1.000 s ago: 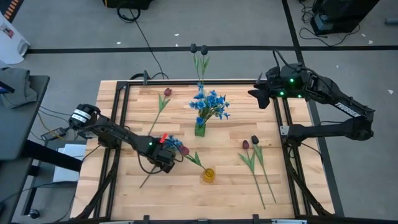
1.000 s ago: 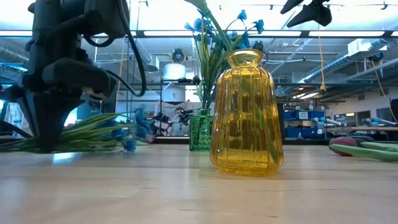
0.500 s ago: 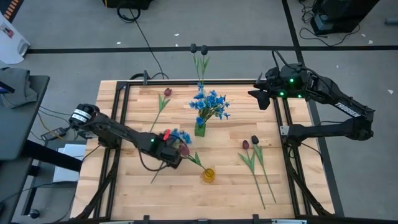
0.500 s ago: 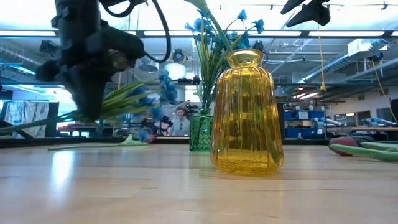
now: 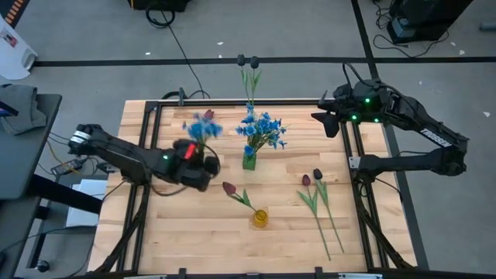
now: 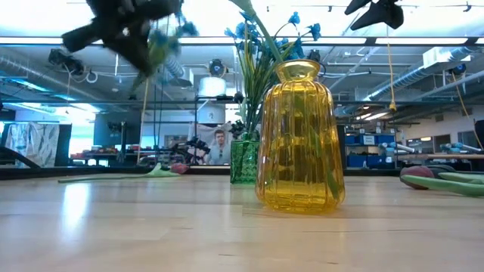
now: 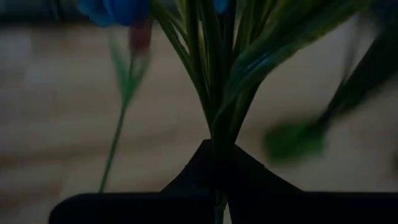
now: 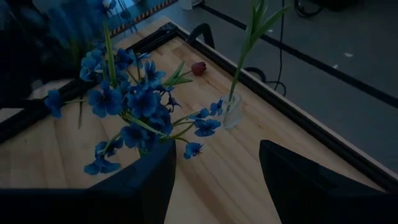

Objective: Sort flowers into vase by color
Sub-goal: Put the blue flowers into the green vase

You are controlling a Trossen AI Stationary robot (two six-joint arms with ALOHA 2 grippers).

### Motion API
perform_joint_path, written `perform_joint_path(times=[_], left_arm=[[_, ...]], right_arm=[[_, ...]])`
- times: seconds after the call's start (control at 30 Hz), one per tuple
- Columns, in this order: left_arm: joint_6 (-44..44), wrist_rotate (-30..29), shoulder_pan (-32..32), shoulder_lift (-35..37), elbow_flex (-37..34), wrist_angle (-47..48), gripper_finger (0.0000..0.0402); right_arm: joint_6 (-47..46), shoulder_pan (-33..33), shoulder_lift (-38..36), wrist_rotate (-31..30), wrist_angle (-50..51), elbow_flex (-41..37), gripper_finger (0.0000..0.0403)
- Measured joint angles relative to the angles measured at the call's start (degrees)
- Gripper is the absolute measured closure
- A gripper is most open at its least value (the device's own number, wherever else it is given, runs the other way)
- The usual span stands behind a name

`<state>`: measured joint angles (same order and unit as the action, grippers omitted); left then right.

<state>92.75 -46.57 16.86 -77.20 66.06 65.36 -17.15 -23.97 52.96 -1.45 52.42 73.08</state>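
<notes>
Above the table (image 5: 155,232), the left pincer (image 5: 203,159) grips one blue spray (image 5: 203,128); right pincer (image 5: 319,116) gapes empty.

**Lighting and picture quality**

High view: even, diffuse overhead light; the table (image 5: 232,240) is bright, with soft, short shadows. The left gripper (image 5: 203,164) and its blue spray (image 5: 201,128) are smeared by motion blur — the rest is sharp.

Low view: strongly backlit. Ceiling strip lights and bright windows wash out the upper background; the yellow vase (image 6: 299,137) glows with light passing through the glass, and the tabletop carries pale glare streaks. The arm at upper left is a dark, blurred silhouette.

Left wrist view: dim and soft throughout; stems (image 7: 214,74) near the lens are out of focus, the wood behind them blurred.

Right wrist view: underexposed — blue flowers (image 8: 127,102) reasonably sharp, fingers (image 8: 311,177) nearly black.
</notes>
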Motion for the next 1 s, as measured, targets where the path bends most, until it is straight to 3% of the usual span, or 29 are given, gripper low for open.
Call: perform_joint_path(times=[0.17, 0.3, 0.4, 0.47, 0.57, 0.67, 0.87, 1.0], left_arm=[[0.26, -21.09, 0.02, 3.63, 0.04, -4.9, 0.0383], [-4.09, -25.26, -0.26, 3.7, 0.04, -11.54, 0.0376], [-14.99, -25.81, -0.2, 2.43, -0.49, -21.25, 0.0375], [-26.36, -24.75, 0.12, 2.29, -2.16, -29.91, 0.0378], [-42.96, -18.25, -0.25, 1.91, -4.99, -45.35, 0.0379], [-53.98, -12.42, -0.36, 1.78, -7.85, -57.32, 0.0379], [-60.2, -9.8, -0.81, 3.14, -11.2, -61.97, 0.038], [-66.43, -4.36, -2.19, 4.39, -12.76, -65.26, 0.038]], right_arm=[[0.42, -0.12, -0.23, 0.02, 0.01, 0.0, 0.0163], [0.39, -0.15, -0.23, 0.0, 0.0, 0.0, 0.0163], [0.39, -0.15, -0.23, 0.02, -0.02, 0.0, 0.0163], [0.4, -0.15, -0.23, 0.03, -0.01, 0.0, 0.0163], [0.39, -0.15, -0.23, 0.02, 0.0, 0.0, 0.0163], [0.26, -0.15, -0.23, 0.02, 0.04, 0.0, 0.0163], [0.22, -0.15, -0.45, 0.17, 0.58, 0.0, 0.0163], [0.22, -0.15, -0.58, 0.13, 1.13, 0.0, 0.0163]])
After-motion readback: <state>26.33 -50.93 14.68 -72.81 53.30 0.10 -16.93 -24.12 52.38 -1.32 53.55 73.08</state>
